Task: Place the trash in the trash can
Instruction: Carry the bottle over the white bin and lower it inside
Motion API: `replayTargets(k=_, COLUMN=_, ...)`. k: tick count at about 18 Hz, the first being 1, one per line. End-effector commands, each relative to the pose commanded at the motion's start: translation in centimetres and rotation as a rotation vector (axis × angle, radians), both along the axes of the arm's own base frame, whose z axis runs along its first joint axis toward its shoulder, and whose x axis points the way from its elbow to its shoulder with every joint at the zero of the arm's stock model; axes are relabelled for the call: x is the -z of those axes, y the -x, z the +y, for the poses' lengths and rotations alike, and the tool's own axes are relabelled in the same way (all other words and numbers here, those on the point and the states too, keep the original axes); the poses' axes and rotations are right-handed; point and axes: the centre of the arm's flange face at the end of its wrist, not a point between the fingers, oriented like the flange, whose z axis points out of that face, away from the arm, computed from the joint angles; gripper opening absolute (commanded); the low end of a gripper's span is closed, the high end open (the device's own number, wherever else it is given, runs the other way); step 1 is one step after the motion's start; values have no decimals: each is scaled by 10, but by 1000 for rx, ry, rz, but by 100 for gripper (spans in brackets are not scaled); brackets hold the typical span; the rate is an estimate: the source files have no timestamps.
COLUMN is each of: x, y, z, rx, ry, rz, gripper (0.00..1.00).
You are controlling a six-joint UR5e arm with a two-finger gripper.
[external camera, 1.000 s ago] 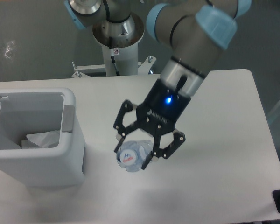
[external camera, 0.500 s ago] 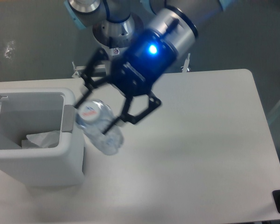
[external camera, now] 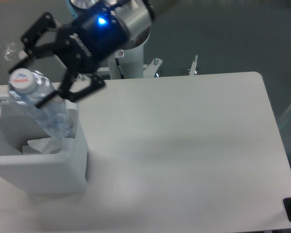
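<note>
One piece left to drop: the crushed bottle (external camera: 41, 108) hangs tilted in the jaws of the gripper (external camera: 38, 90), cap end up-left, lower end still above the trash can (external camera: 75, 165) opening. The jaws are pinching the bottle around its upper body. The white wrapper (external camera: 46, 144) already lies inside the can.

Risks as I see them:
- Bottle sits close to the can's right wall and rim; on release the lower end could catch the rim and tip out onto the counter (external camera: 184, 145).
- Crushed plastic is slick and springy, so it may slip early or rotate in the grip.
- Bottle is long and tilted, so it could lodge across the opening instead of falling in.
</note>
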Motion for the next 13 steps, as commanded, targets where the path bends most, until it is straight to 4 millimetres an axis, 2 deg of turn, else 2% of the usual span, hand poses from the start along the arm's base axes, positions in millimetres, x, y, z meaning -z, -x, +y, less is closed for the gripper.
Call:
replayTargets(k=5, x=29, y=-19, z=15, rx=49, ry=22, rz=4, gripper=46)
replayTargets(k=7, x=44, y=-28, z=29, rx=66, ry=55, rz=12, gripper=49)
replayTargets(k=10, x=71, y=-36, z=51, rx=78, ry=103, rz=47, gripper=49)
replayTargets(k=12, x=80, y=-40, z=62, rx=90, ry=111, rz=56, gripper=55)
replayTargets(k=13, x=82, y=-40, z=62, rx=90, ry=114, rz=54, gripper=63)
